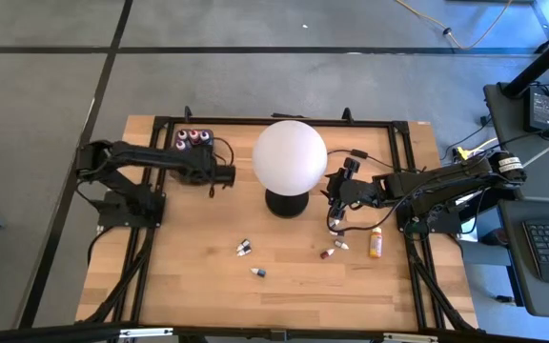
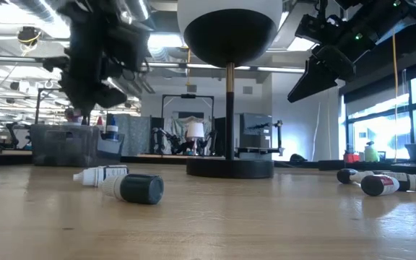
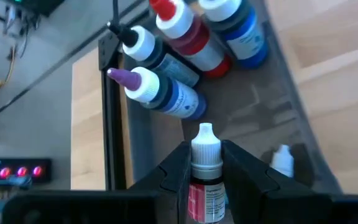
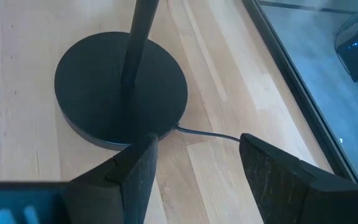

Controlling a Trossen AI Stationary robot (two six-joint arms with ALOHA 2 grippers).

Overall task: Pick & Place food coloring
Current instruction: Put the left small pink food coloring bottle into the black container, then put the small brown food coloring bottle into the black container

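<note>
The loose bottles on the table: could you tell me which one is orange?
The orange bottle near the right gripper; it is taller than the small dropper bottles scattered nearby, which are dark or red with white caps.

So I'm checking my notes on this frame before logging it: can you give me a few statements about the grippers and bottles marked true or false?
1. The left gripper is shut on a white-capped dropper bottle. True.
2. The right gripper holds a bottle. False: it is open and empty, near the lamp base.
3. The tray already holds several bottles. True.
4. The orange bottle is in the tray. False: it lies on the table by the right arm.
</note>
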